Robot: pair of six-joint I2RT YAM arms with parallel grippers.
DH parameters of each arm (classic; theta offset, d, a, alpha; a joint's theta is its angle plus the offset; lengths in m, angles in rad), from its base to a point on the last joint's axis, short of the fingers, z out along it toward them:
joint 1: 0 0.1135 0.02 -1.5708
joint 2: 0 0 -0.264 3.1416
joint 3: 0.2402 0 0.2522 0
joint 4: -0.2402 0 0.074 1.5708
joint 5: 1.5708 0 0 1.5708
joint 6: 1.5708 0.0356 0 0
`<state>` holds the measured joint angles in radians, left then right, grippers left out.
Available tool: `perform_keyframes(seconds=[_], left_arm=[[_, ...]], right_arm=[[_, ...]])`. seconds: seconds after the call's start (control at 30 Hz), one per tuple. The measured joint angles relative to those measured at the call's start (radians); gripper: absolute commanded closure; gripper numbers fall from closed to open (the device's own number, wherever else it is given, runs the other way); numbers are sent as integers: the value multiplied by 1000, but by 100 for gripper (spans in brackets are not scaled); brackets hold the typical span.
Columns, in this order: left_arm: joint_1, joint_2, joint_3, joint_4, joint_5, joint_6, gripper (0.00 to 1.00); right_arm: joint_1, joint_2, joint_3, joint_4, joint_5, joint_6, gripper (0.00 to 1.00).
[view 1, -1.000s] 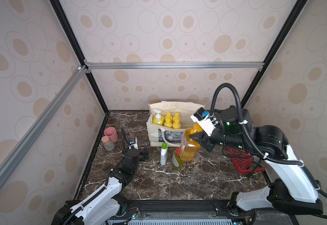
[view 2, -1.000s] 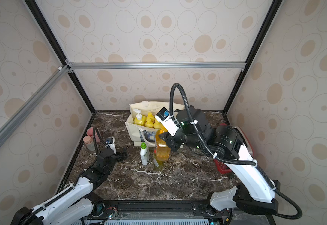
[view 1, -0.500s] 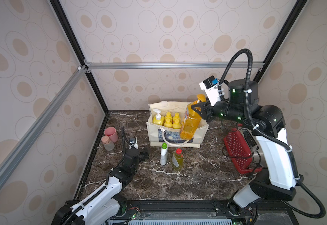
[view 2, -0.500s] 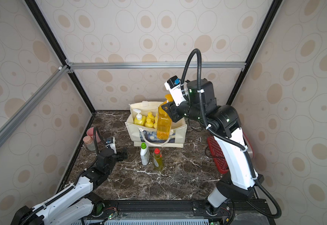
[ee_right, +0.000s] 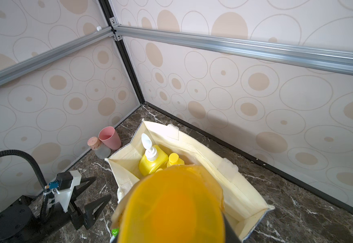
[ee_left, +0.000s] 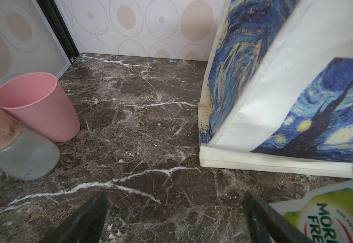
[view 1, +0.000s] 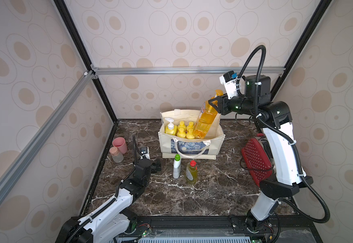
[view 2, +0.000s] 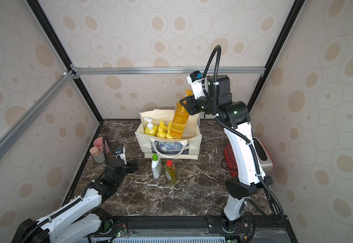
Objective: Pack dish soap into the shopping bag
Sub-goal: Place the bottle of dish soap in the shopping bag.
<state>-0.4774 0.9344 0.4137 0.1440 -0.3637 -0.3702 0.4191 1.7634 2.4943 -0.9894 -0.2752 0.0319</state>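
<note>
While right jaws pinch orange pump bottle [view 1: 205, 122] over tote [view 1: 192, 147], left jaws spread, white bottle [ee_left: 329, 210] lettered "MOR…", "FRE…"

At centre, the open shopping bag [view 1: 192, 147] is loaded with a pump bottle [view 1: 170, 130] and four small bottles [view 1: 181, 134]. An orange bottle [view 1: 205, 121] is held tilted into it. A white bottle [view 1: 177, 167] and a greenish bottle [view 1: 191, 173] are stood below.

The boxy cream canvas tote [view 1: 189, 146] bears a swirling blue-and-yellow print; at its mouth is the clear orange plastic pump bottle [view 1: 205, 121]. Nearer stand the white green-capped plastic bottle [view 1: 177, 168] and the greenish red-capped plastic bottle [view 1: 191, 174].
</note>
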Motion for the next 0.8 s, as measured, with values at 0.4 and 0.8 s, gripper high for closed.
perform_keyframes(seconds=[0.4,0.8], left_arm=[[0,21,6,-2,1,0,1],[0,31,19,-3,3,0,1]], right_arm=[[-16,46,-61,45,-62,-102,100],[-22,49,-67,42,-25,-189,100]])
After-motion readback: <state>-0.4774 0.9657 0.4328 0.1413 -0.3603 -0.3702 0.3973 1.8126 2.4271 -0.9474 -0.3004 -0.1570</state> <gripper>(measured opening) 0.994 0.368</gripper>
